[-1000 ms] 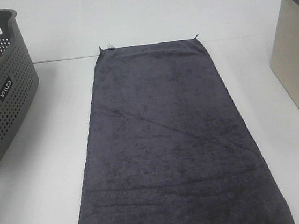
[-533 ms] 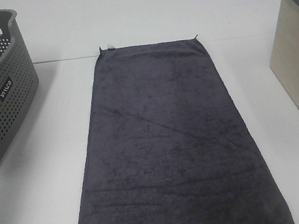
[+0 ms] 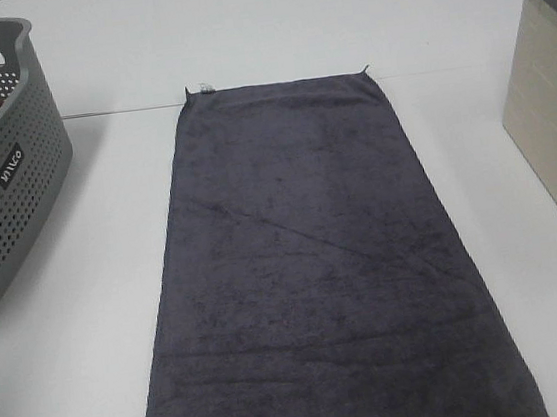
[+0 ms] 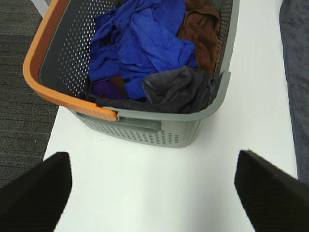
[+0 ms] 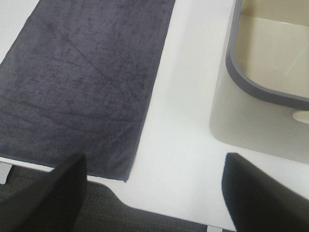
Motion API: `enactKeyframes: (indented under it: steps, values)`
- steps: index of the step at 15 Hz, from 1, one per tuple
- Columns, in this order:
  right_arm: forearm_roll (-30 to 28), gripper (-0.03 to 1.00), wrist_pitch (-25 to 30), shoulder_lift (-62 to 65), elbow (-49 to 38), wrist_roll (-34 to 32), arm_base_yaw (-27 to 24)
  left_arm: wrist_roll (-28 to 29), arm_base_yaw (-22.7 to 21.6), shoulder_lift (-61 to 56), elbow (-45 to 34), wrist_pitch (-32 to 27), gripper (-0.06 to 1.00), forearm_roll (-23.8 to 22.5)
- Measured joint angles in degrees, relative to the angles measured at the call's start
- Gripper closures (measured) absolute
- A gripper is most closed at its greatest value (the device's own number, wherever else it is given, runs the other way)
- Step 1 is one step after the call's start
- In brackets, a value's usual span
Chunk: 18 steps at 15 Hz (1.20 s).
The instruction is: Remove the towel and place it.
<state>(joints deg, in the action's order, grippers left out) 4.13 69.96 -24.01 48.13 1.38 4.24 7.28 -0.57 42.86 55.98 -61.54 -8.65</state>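
Observation:
The dark charcoal-grey towel (image 3: 315, 265) lies spread flat on the white table, running from the middle to the front edge, with its small white tag (image 3: 203, 87) at the far left corner. It also shows in the right wrist view (image 5: 82, 82) and as a strip in the left wrist view (image 4: 295, 72). Neither arm shows in the exterior view. My left gripper (image 4: 154, 188) is open and empty, above the table by the grey basket (image 4: 145, 116). My right gripper (image 5: 154, 188) is open and empty, above the table between the towel's edge and the beige bin (image 5: 260, 121).
The perforated grey basket (image 3: 3, 179) with an orange-edged rim stands at the left and holds blue cloths (image 4: 140, 43), a brown cloth (image 4: 203, 29) and a dark grey cloth (image 4: 178, 89). The beige bin (image 3: 549, 107) with a grey rim stands at the right edge.

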Motion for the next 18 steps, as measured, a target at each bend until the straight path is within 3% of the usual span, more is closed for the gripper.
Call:
enactKeyframes:
  steps: [6,10,14,18]
  values:
    - [-0.5,0.22,0.0,14.7,-8.3,2.1,0.0,0.0,0.0,-19.8,-13.5,-0.1,0.08,0.1]
    - [-0.5,0.22,0.1,24.3,-15.3,4.3,0.0,-0.9,0.0,-41.7,-21.9,-1.4,0.08,2.2]
    - [0.6,0.22,-7.2,24.3,-18.8,7.4,0.0,-9.2,-0.1,-43.1,-26.8,0.6,0.08,11.1]
    - [0.8,0.22,-8.7,24.3,-19.4,7.6,0.0,-9.6,-0.1,-43.1,-26.8,1.4,0.08,11.4]
